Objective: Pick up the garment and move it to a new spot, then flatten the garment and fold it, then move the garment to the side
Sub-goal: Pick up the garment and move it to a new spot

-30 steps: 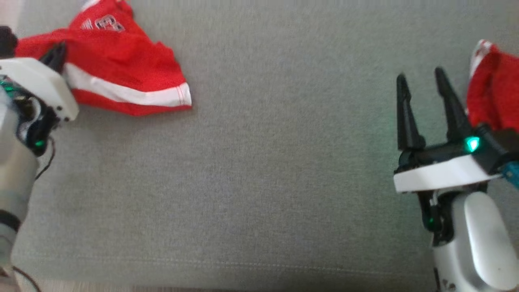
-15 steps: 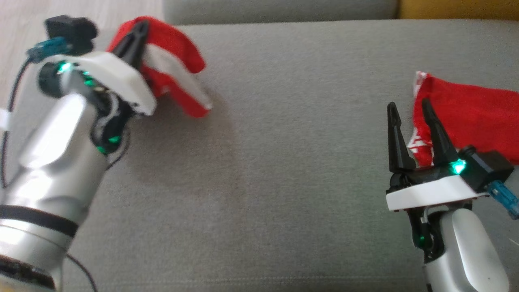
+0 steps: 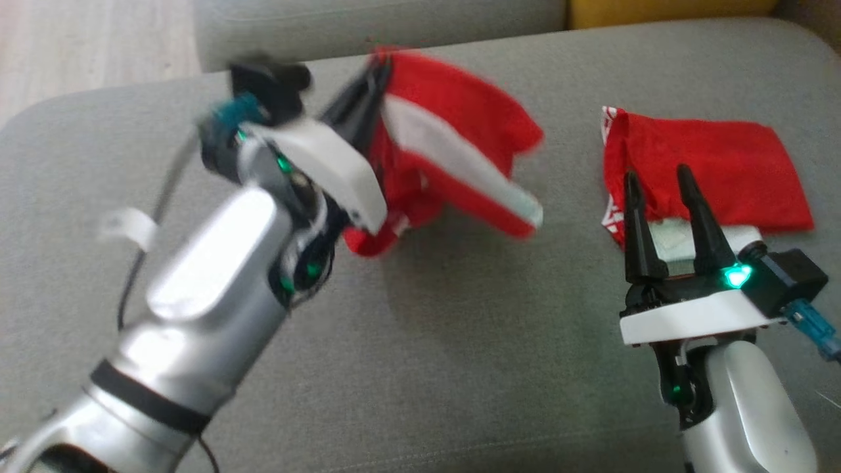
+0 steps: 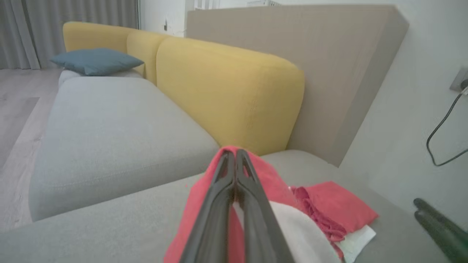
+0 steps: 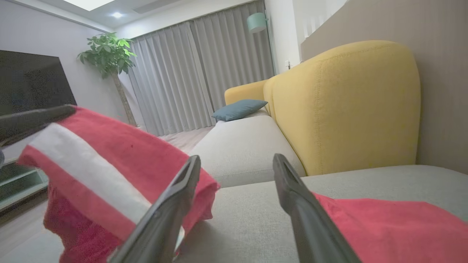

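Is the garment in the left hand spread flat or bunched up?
Bunched up: the garment hangs in loose folds from the shut left hand.

Left tool (image 4: 233,153) clamped on the garment (image 3: 460,118), forearm slanted upward; right tool (image 3: 658,176) low, fingers (image 3: 702,220) spread.

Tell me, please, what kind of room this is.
Most likely a home living room. There is a sofa with grey seats and yellow backrests, a dark television at the wall, and a potted plant beside long grey curtains.
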Available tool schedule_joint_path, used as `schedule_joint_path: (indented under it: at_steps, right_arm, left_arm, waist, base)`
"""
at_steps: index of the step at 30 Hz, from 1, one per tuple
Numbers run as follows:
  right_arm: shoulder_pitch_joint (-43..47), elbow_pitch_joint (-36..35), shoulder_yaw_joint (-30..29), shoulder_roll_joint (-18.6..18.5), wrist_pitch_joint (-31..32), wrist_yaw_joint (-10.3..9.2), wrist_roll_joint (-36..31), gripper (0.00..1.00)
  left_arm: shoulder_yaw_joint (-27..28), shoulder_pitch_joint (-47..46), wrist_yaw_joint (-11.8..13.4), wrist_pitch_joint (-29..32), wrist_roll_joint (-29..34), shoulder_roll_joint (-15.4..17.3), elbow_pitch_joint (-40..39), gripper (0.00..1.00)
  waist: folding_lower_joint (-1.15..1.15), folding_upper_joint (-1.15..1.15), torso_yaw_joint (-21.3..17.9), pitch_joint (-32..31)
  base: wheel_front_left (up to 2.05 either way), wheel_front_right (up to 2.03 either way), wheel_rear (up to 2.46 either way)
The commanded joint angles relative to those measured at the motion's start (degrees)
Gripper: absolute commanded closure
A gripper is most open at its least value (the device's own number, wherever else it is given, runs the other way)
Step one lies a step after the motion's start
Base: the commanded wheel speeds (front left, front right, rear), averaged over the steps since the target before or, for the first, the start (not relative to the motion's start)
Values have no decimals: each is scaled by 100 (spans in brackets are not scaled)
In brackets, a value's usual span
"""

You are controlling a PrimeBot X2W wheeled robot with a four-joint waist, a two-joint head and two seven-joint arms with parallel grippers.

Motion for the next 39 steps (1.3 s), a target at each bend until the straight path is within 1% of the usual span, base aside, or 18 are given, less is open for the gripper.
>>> schedule_joint_path:
  at_steps: [1, 5, 6, 11, 12, 14, 17, 21, 27, 30, 34, 39]
  right_arm:
    - [-150, -160, 159, -10, -68, -5, 55, 0]
    - [-201, -128, 168, -10, -117, -5, 72, 0]
    - [-201, -128, 168, -10, -117, -5, 72, 0]
    - [-232, -68, 194, -10, -167, -5, 68, 0]
    - [-232, -57, 201, -10, -174, -5, 64, 0]
    - [-232, -32, 208, -10, -184, -5, 45, 0]
    - [-227, 9, 173, -10, -196, -5, 13, 0]
    - [-217, 60, 133, -10, -175, -5, -42, 0]
    - [-128, 112, 126, -10, -96, -5, -123, 0]
    - [-70, 108, 146, -10, -57, -5, -139, 0]
    - [50, 97, 255, -10, -17, -5, -122, 0]
    - [209, 116, 347, -10, -27, -5, -54, 0]
  left_arm:
    - [116, -146, 53, -62, 171, 180, -103, 100]
    - [-282, 93, 119, -220, 579, 244, 349, 100]
    - [-282, 93, 119, -220, 579, 244, 349, 100]
    - [-670, 327, 12, -385, 818, 140, 1066, 100]
    - [-706, 355, -14, -426, 824, 99, 1188, 90]
    - [-765, 384, -73, -521, 839, 22, 1387, 0]
    - [-742, 396, -137, -666, 775, -88, 1600, 0]
    - [-570, 374, -134, -885, 660, -171, 1718, 0]
    - [-269, 397, -76, -1084, 611, -98, 1481, 0]
    - [-60, 496, -1, -1119, 591, 51, 1192, 0]
    - [309, 737, 181, -1137, 605, 369, 670, 0]
    - [914, 1382, 399, -1140, 779, 792, -174, 0]
  waist:
    - [0, 0, -115, 101]
    - [0, 0, -260, 237]
    - [0, 0, -260, 237]
    - [0, 0, -358, 353]
    - [0, 0, -363, 368]
    - [0, 0, -360, 387]
    - [0, 0, -303, 375]
    - [0, 0, -153, 284]
    - [0, 0, 163, 83]
    - [0, 0, 315, -7]
    - [0, 0, 472, -95]
    - [0, 0, 613, -182]
  base:
    - [0, 0, 0]
    - [0, 0, 0]
    - [0, 0, 0]
    - [0, 0, 0]
    - [0, 0, 0]
    - [0, 0, 0]
    - [0, 0, 0]
    - [0, 0, 0]
    - [0, 0, 0]
    - [0, 0, 0]
    - [0, 0, 0]
    - [0, 0, 0]
